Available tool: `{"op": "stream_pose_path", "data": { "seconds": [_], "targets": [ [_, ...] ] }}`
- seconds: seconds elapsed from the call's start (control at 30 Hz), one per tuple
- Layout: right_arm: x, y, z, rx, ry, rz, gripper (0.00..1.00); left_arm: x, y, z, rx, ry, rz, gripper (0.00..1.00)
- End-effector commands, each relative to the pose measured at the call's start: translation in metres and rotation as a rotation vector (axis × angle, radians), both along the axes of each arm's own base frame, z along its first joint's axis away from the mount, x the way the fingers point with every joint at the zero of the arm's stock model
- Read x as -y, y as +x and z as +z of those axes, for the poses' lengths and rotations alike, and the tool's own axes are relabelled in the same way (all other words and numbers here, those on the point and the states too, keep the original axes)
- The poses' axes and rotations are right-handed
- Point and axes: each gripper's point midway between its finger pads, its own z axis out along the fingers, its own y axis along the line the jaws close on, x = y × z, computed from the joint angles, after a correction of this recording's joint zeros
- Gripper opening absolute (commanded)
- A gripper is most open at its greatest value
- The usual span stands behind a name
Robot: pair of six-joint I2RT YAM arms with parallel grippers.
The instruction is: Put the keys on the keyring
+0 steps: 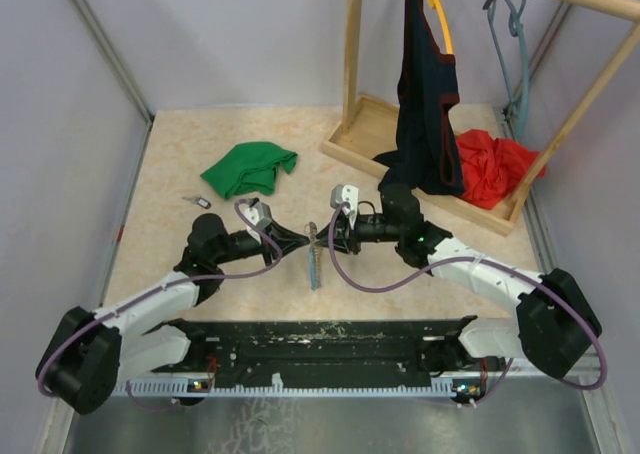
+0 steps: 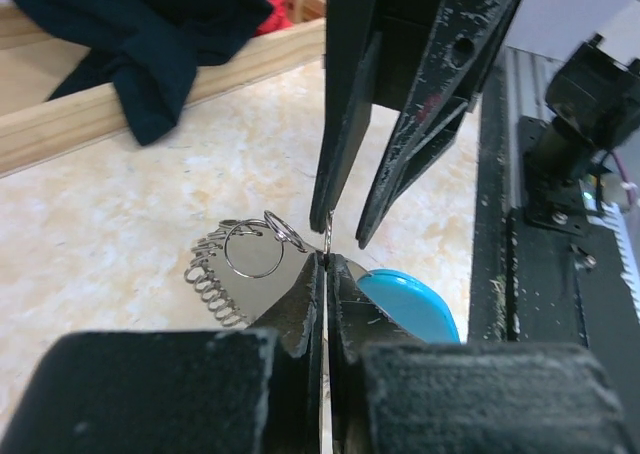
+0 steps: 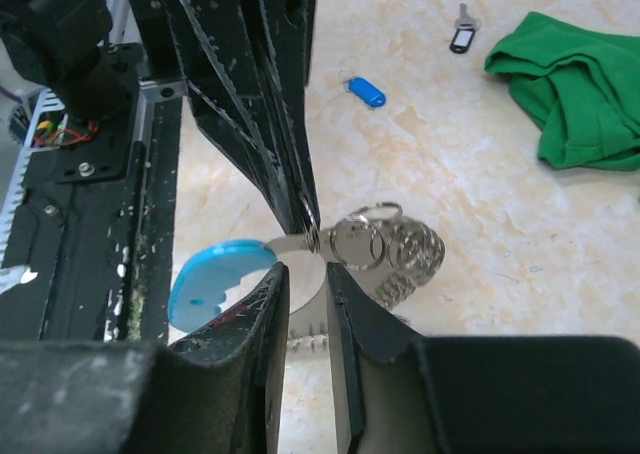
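Observation:
The keyring point(image 1: 315, 262) hangs between my two grippers above the middle of the table. It is a silvery chain coil point(image 2: 210, 286) with small rings and a light blue tag point(image 2: 415, 299). My left gripper point(image 2: 325, 264) is shut on a thin ring of the keyring point(image 3: 400, 249). Facing it tip to tip, my right gripper point(image 3: 305, 274) stands slightly open, with the keyring's flat metal part showing in the gap. Two keys lie on the table beyond: a blue-headed key point(image 3: 367, 91) and a black-headed key point(image 3: 461, 36), the latter also visible as a small key point(image 1: 198, 202) at the left.
A green cloth point(image 1: 250, 167) lies at the back left. A wooden rack point(image 1: 360, 134) stands at the back right with a dark garment point(image 1: 425, 104) hanging and a red cloth point(image 1: 490, 169) on its base. A black rail point(image 1: 320, 339) runs along the near edge.

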Motion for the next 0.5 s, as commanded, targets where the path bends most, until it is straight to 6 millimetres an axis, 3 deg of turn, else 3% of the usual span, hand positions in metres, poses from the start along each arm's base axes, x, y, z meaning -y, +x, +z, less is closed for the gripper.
{"op": "stream_pose_path", "data": {
  "seconds": [0.0, 0.17, 0.47],
  "targets": [
    [-0.005, 0.013, 0.04, 0.099, 0.062, -0.047, 0.25, -0.018, 0.012, 0.001, -0.014, 0.018, 0.161, 0.0],
    [-0.003, 0.036, 0.024, 0.063, -0.004, -0.162, 0.35, -0.038, 0.022, 0.006, -0.039, 0.013, 0.318, 0.0],
    [-0.007, 0.082, -0.037, -0.076, -0.182, -0.336, 0.38, -0.071, 0.034, 0.005, -0.134, 0.072, 0.542, 0.0]
  ]
}}
